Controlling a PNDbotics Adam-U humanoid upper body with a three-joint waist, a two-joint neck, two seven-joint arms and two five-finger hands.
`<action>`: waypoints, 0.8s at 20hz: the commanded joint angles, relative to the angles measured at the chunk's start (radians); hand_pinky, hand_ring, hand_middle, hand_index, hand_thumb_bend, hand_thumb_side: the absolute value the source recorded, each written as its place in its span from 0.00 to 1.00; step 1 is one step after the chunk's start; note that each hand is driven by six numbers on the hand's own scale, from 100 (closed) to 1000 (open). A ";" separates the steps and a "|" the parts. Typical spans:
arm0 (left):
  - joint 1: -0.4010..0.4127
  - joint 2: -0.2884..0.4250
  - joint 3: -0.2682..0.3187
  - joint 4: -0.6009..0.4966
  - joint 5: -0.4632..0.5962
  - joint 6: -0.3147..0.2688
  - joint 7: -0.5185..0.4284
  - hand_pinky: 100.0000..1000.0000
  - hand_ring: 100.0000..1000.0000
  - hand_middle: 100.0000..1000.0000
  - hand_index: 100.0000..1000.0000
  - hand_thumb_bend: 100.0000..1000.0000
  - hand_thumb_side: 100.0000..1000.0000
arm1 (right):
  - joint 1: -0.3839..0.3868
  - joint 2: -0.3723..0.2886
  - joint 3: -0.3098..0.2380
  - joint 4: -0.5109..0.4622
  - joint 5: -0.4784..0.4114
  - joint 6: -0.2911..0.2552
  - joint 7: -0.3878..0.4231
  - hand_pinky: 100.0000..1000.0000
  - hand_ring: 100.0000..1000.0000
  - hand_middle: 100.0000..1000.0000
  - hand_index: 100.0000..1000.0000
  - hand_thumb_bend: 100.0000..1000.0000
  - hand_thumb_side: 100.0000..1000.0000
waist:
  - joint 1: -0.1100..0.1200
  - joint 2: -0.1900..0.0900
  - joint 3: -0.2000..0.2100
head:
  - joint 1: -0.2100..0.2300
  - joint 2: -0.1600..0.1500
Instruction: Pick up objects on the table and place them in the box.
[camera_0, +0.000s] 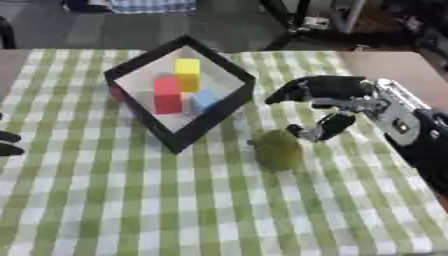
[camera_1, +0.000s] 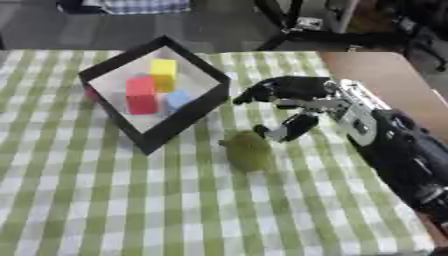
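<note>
Right hand (camera_0: 337, 97) reaches in from the right side, held above the green-and-white checked cloth (camera_0: 131, 210) that covers the surface. Its fingers (camera_0: 289, 92) are stretched out toward the box and relaxed, thumb (camera_0: 319, 129) hanging down below them; they are released, grasping nothing.

Just below the thumb tip and slightly to its left sits a round, fuzzy olive-green object (camera_0: 278, 149), resting on the cloth. Whether the thumb touches it or hangs a little apart cannot be told.

To the left of the fingertips stands a black-walled square box (camera_0: 179, 142) with a pale floor, turned corner-on; its near right wall lies just beside the fingertips. Inside it: a red block (camera_0: 167, 95) standing upright, a yellow block (camera_0: 187, 74) behind it touching its far side, and a light blue block (camera_0: 204, 100) to the right of the red one, nearest the fingers.

Left hand (camera_0: 9, 142): only dark fingertips show at the left edge, well apart from everything; their state cannot be told.
</note>
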 joint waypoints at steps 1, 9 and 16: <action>-0.007 0.029 0.002 -0.008 0.000 -0.001 -0.001 0.70 0.53 0.56 0.91 0.02 1.00 | 0.016 -0.060 0.010 -0.092 -0.056 0.018 0.063 0.89 0.80 0.82 0.97 0.00 0.59 | -0.014 -0.021 0.002 | -0.008 -0.002; -0.003 0.026 0.001 -0.007 0.000 -0.001 -0.002 0.70 0.53 0.56 0.91 0.02 1.00 | -0.008 -0.038 0.062 -0.057 -0.119 0.117 0.194 0.89 0.82 0.85 0.97 0.01 0.50 | -0.010 -0.028 0.004 | -0.013 -0.002; 0.000 0.023 0.003 -0.008 0.001 -0.001 -0.001 0.70 0.53 0.56 0.91 0.02 1.00 | -0.048 0.007 0.043 0.031 -0.017 0.118 0.316 0.90 0.84 0.85 0.96 0.00 0.23 | -0.005 -0.028 0.006 | -0.012 -0.002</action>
